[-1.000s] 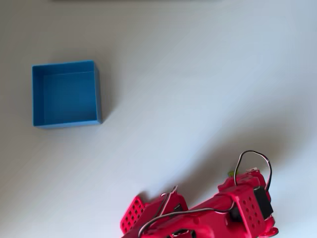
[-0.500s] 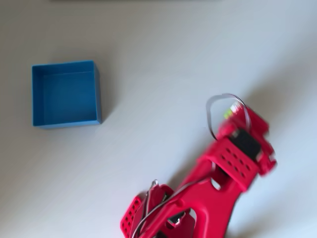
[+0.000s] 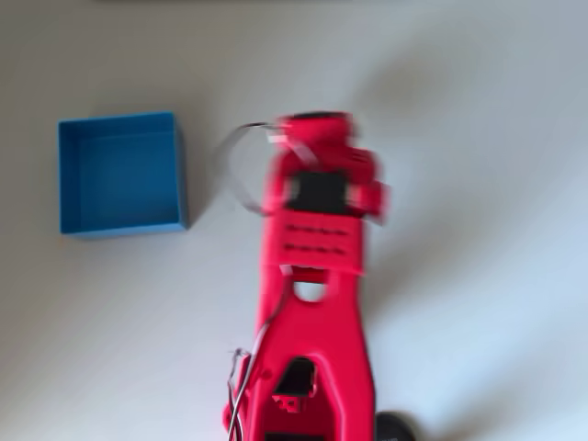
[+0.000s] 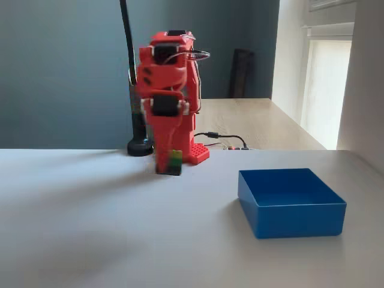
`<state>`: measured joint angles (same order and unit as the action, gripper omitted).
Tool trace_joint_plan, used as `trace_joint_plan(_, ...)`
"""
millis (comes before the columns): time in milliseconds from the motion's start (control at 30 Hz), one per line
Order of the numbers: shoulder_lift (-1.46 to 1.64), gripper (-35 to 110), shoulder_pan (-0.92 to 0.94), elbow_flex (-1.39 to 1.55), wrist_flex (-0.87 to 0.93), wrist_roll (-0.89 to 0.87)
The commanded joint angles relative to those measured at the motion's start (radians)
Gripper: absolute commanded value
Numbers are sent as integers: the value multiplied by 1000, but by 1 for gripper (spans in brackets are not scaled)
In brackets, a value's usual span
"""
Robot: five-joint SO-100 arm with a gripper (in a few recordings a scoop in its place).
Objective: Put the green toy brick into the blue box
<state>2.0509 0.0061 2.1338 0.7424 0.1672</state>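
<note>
In the fixed view my red gripper point(image 4: 170, 164) points down at a slant, shut on the green toy brick point(image 4: 174, 158), whose lime face shows between the dark fingertips. The blue box point(image 4: 291, 201) stands open on the white table to the right of the gripper in that view, well apart from it. Seen from overhead, the blurred red arm point(image 3: 314, 193) reaches up the middle of the picture, and the blue box point(image 3: 120, 175) lies to its left with a gap of bare table between them. The arm's own body hides the brick in the overhead view.
A black pole on a round base point(image 4: 140, 146) stands behind the arm, with thin cables point(image 4: 227, 138) running right from the arm's red base. A wooden table point(image 4: 258, 120) lies beyond. White tabletop point(image 3: 478, 138) stretches right of the arm.
In the overhead view the arm has swung from the lower right corner up and left to the middle, carrying the brick closer to the blue box. The box has not moved.
</note>
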Motion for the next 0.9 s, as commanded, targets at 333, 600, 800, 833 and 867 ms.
trace_joint_plan(333, 21, 0, -433, -166, -8, 143)
trace_joint_plan(600, 14, 0, -515, -109, -25, 158)
trace_joint_plan(800, 14, 0, -532, 20, -109, 132)
trace_joint_plan(833, 14, 0, -534, 40, -124, 129)
trace_joint_plan(867, 14, 0, -535, 55, -132, 126)
